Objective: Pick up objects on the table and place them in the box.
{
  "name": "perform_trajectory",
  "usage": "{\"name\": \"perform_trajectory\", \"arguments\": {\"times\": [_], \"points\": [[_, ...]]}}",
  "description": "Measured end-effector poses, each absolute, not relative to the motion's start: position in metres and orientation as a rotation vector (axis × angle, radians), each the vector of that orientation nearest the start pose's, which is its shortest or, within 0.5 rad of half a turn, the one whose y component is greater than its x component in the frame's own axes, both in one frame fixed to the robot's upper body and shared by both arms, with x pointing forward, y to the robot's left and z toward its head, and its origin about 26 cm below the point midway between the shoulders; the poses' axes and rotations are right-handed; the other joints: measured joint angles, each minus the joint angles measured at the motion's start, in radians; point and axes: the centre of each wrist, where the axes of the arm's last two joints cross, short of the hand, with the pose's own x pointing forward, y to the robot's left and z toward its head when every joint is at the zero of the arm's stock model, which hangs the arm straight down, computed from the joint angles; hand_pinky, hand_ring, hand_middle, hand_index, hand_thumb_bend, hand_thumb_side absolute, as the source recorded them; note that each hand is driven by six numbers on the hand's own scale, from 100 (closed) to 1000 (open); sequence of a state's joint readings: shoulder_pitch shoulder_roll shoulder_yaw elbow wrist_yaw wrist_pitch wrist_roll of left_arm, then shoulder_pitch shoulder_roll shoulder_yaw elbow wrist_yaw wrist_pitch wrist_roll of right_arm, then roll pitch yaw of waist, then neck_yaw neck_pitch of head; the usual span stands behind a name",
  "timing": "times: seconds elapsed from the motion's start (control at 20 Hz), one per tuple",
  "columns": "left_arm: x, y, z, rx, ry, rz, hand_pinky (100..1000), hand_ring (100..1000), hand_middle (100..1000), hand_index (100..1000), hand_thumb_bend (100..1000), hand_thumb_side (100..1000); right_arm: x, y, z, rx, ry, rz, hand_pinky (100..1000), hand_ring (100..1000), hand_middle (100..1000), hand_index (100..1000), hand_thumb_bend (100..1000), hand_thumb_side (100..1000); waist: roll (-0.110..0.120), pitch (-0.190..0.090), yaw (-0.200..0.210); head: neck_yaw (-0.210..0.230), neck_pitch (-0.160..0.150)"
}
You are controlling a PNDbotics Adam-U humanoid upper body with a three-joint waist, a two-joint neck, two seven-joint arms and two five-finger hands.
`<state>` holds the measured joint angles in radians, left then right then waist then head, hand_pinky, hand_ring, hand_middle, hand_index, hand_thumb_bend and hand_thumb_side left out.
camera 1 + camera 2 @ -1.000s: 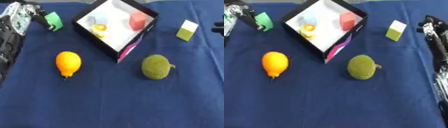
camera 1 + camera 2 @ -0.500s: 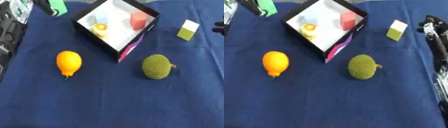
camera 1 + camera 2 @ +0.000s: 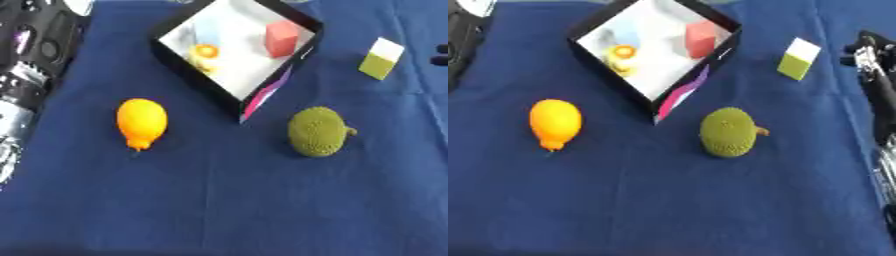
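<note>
In the left eye view: no longer any sign of the green piece held up left of the box (image 3: 197, 82) a second ago, nor of the left hand that carried it; only the left arm (image 3: 35, 45) along the edge, well left of the box. Probably means a carry toward the box under way above the frame, with the drop not yet visible inside; no telling the left hand's grasp now. Already in the box: a red block (image 3: 282, 37) toward its right corner and a small yellow-orange thing (image 3: 206, 52) toward its left side. Outside it, on the blue cloth (image 3: 219, 210): an orange fruit (image 3: 142, 122) near-left of the box, long axis running far to near, its small nub pointing away from the box toward the near edge. Near-right of the box, close to its near corner, a bumpy green fruit (image 3: 319, 131), roughly oval, also lengthwise far to near, its short stem pointing right, away from the box. Right of the box, a white-and-green block (image 3: 381, 58), white end farther off. In the right eye view: same layout, plus the right hand (image 3: 868, 52) well right of the box, beyond the block, touching nothing visible; open or closed, cannot tell. By this count, three things left to collect.
</note>
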<state>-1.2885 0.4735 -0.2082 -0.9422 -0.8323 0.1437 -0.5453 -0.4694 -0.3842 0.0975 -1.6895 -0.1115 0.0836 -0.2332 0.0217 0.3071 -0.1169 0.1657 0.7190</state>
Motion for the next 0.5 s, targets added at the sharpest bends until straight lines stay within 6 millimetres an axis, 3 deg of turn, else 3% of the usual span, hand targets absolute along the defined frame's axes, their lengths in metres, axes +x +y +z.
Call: {"name": "perform_trajectory", "arguments": {"times": [0.25, 0.5], "points": [[0.487, 0.189, 0.339, 1.033, -1.454, -1.344, 807, 804, 694, 567, 346, 100, 0.360, -0.248, 0.182, -0.197, -2.062, 0.196, 982, 763, 717, 859, 100, 704, 0.000, -0.001, -0.013, 0.017, 0.000], [0.499, 0.178, 0.312, 1.083, -1.427, -1.306, 818, 820, 731, 639, 366, 100, 0.361, -0.244, 0.184, -0.178, -2.067, 0.201, 982, 763, 717, 859, 100, 703, 0.000, -0.001, -0.020, 0.025, 0.000]]}}
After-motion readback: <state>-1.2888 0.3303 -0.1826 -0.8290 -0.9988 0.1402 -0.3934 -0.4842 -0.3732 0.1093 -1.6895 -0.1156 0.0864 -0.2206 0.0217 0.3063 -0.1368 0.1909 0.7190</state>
